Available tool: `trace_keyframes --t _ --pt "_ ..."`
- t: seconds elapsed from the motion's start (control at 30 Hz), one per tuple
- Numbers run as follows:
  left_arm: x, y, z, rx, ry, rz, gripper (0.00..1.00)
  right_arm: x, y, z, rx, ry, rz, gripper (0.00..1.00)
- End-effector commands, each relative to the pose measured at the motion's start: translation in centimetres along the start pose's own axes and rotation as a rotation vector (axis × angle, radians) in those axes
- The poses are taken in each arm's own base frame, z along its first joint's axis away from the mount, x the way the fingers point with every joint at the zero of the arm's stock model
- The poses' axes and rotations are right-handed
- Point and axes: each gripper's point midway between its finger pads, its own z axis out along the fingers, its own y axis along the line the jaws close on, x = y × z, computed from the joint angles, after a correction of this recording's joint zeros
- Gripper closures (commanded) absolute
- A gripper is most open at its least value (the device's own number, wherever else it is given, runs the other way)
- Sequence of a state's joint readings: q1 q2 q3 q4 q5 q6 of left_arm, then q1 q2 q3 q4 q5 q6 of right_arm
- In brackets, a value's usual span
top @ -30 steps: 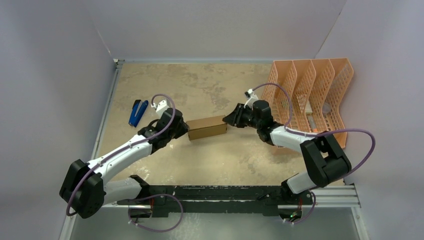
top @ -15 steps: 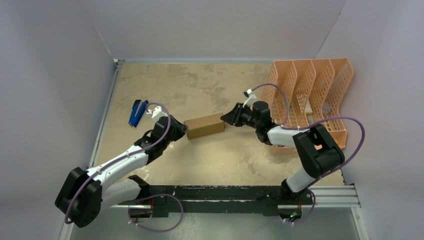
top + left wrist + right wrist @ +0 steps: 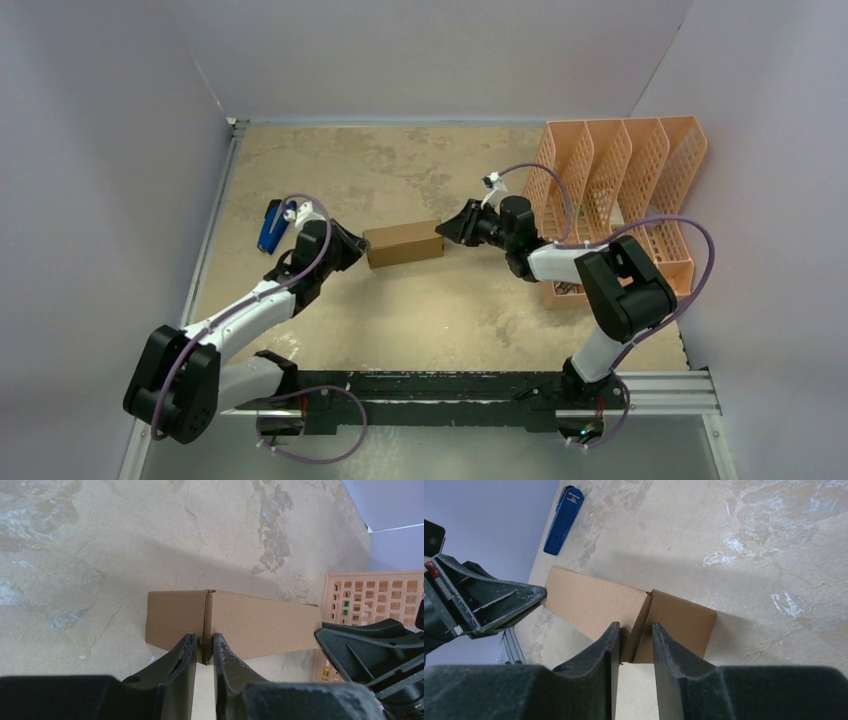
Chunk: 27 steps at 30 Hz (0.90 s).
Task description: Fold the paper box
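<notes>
Your paper box (image 3: 403, 243) is held above the table, formed. Left gripper (image 3: 357, 250) and right gripper (image 3: 449, 231) each pinch an end corner. Judged step: closing the ends. Next, press both seams square, evenly

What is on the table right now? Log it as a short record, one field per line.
paper box: brown cardboard, folded into a closed oblong, between the two arms
left gripper: closed on a corner edge at the box's left end
right gripper: closed on a corner edge at the box's right end
blue tool: lying on the table, left of the box, untouched
file organizer: peach-orange, at the table's right side, apart from the box
</notes>
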<state>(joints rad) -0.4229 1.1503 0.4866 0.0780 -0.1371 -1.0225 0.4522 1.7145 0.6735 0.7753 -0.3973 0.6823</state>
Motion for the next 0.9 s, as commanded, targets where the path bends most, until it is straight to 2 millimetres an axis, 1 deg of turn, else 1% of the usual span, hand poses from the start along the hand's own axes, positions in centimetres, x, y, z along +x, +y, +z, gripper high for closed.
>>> trace_keyframes --t 0.0,0.03,0.13,0.17,0.23,0.33,0.43,0.5,0.57,0.63,0.7,0.87 --pt "3.6 10.1 -0.8 -0.366 0.164 0.170 0.83 13.0 -8.0 -5.3 0.347 0.451 0.208 0.67" --pt "3.3 10.1 -0.7 -0.374 0.162 0.180 0.83 12.3 -7.4 -5.1 0.327 0.439 0.207 0.65" --pt "2.3 10.4 -0.5 -0.398 0.157 0.197 0.82 10.4 -5.7 -4.4 0.254 0.404 0.193 0.63" --pt "2.1 10.5 -0.4 -0.404 0.162 0.197 0.82 9.9 -5.1 -4.1 0.225 0.398 0.179 0.63" --pt "1.7 10.5 0.1 -0.396 0.180 0.191 0.82 9.6 -4.6 -3.7 0.181 0.399 0.158 0.63" --pt "2.1 10.5 0.8 -0.381 0.225 0.183 0.82 10.3 -4.8 -3.3 0.133 0.405 0.131 0.66" --pt "3.2 10.7 1.2 -0.367 0.283 0.167 0.82 12.3 -6.1 -3.4 0.133 0.431 0.133 0.75" --pt "3.7 10.7 1.3 -0.358 0.307 0.168 0.82 12.5 -7.0 -3.3 0.152 0.417 0.108 0.81" --pt "3.9 10.6 1.2 -0.344 0.321 0.174 0.82 12.6 -6.9 -3.6 0.147 0.414 0.094 0.85" --pt "3.9 10.2 1.1 -0.322 0.320 0.180 0.82 11.8 -6.5 -3.6 0.135 0.394 0.057 0.87" --pt "3.9 9.4 1.0 -0.277 0.325 0.179 0.81 10.6 -5.8 -3.5 0.120 0.375 0.018 0.87" --pt "4.1 7.5 0.8 -0.168 0.320 0.162 0.80 7.5 -3.9 -3.4 0.087 0.323 -0.088 0.83"
